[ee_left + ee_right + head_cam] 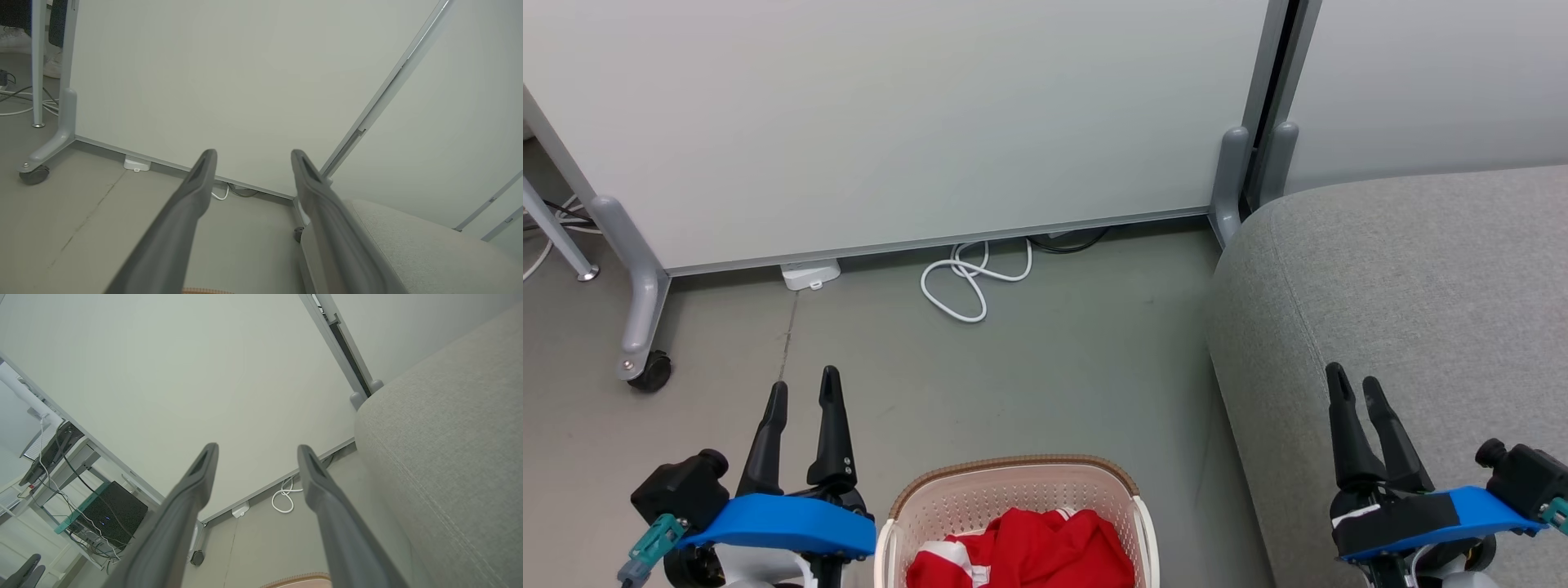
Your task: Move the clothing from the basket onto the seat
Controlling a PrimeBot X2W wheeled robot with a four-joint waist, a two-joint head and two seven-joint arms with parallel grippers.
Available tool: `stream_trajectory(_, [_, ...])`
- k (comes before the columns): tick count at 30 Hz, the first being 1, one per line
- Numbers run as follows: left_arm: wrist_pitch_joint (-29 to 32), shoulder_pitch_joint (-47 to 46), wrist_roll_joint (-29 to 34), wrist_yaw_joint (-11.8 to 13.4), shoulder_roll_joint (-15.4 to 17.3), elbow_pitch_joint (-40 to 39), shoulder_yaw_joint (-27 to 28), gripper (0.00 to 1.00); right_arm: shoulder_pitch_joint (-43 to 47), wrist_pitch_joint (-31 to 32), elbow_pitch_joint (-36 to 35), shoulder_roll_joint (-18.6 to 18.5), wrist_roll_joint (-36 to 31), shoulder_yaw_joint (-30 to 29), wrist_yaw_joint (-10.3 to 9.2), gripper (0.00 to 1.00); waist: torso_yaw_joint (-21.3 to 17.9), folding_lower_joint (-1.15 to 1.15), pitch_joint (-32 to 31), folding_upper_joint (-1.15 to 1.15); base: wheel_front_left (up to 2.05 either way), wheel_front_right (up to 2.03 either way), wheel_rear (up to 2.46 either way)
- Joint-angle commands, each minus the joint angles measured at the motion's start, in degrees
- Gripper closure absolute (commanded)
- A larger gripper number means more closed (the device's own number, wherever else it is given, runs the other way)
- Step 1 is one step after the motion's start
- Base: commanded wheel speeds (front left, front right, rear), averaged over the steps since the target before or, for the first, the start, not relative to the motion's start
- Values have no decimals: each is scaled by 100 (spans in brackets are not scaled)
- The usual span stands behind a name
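1. Left gripper (805,380): fingers spread, nothing between them, hanging over bare floor just left of the basket.
2. Basket (1013,467) sits on the floor bottom-middle, with the clothing (1037,547) bunched up inside it. Nothing's been lifted out yet. My worry: it's one red heap, so pinching a single fold could drag everything along, catch the rim, or tip that light basket.
3. Right gripper (1353,377): also parted and empty, over the seat (1405,269) on the right. The edge is rounded, so fabric dropped too close could slide off onto the floor.
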Motion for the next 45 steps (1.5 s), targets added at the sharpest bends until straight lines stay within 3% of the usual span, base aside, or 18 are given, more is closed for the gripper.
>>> stream_trajectory(1, [-67,-167,190,23,44,-27,-44,0,-63,-74,-24,-44,-190,21,9,0,2,-1,2,0,0,0,0])
stream_trajectory(36, [-542,-150,2062,137,343,129,-690,0,-81,-547,113,-62,-2221,154,14,0,81,-1,0,0,0,0,0])
stream_trajectory(45, [-626,-128,2285,-56,354,142,-757,0,-48,-632,77,-64,-2566,194,15,0,97,-1,2,0,0,0,0])
